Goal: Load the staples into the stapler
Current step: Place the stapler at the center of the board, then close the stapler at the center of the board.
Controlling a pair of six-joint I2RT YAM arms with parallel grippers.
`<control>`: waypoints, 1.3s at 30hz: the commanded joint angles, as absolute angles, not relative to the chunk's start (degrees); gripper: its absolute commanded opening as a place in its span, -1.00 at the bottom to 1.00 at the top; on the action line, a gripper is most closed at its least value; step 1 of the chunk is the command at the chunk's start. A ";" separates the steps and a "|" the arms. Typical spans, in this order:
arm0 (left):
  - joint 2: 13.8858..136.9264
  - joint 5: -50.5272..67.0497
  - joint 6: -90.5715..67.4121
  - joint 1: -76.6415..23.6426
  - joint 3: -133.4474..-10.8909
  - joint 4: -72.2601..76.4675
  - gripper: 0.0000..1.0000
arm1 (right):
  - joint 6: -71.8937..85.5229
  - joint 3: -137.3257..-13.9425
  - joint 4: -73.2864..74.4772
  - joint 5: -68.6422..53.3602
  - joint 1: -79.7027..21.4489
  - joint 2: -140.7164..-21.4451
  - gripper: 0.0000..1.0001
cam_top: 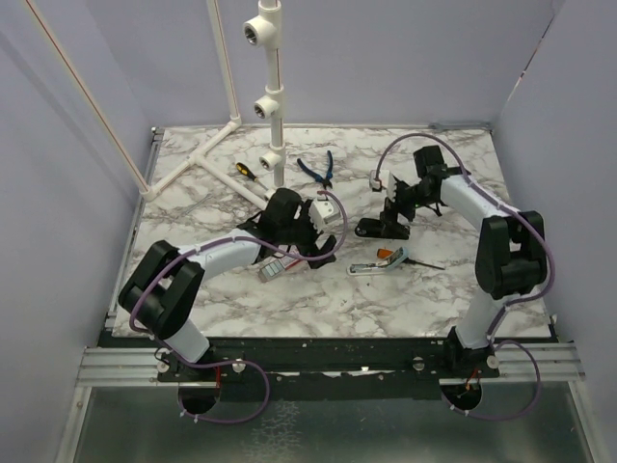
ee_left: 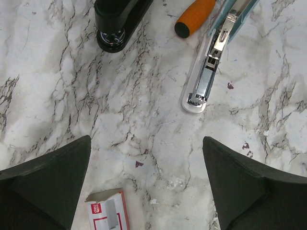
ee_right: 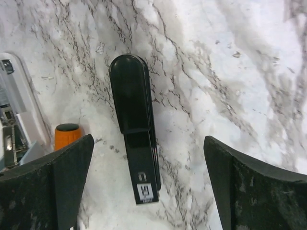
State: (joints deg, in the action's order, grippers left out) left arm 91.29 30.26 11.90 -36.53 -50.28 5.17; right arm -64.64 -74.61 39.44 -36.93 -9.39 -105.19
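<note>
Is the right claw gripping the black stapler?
No, the stapler lies free on the table, touching neither jaw of the open right claw.

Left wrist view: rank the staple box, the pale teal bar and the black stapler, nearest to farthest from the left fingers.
1. staple box: at the bottom edge, low between the fingers of the left gripper.
2. pale teal bar: ahead, to the right.
3. black stapler: at the top edge, to the left.

Pale lavender walls [cam_top: 386,58] enclose a white marble-patterned table [cam_top: 405,299] bearing a white pipe frame [cam_top: 276,125].
</note>
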 commanded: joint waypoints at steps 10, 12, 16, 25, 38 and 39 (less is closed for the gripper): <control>89.06 25.71 24.56 -40.89 -47.69 7.02 0.98 | -52.30 -71.62 47.15 -42.94 -2.51 -86.86 0.93; 89.67 26.72 24.75 -41.35 -47.78 8.51 0.98 | -52.61 -70.46 50.05 -45.70 -0.36 -84.42 0.92; 91.82 26.50 26.13 -43.13 -47.69 11.48 0.95 | -55.20 -65.54 53.67 -46.58 2.40 -79.82 0.86; 96.95 22.02 27.13 -47.09 -48.09 16.55 0.80 | -61.68 -52.77 49.15 -50.12 2.89 -73.51 0.75; 101.16 20.41 25.49 -48.93 -47.65 20.55 0.54 | -71.09 -45.96 41.37 -52.90 2.69 -75.97 0.51; 101.43 20.27 25.49 -48.95 -47.65 20.73 0.52 | -71.63 -45.96 41.33 -52.99 2.58 -76.26 0.47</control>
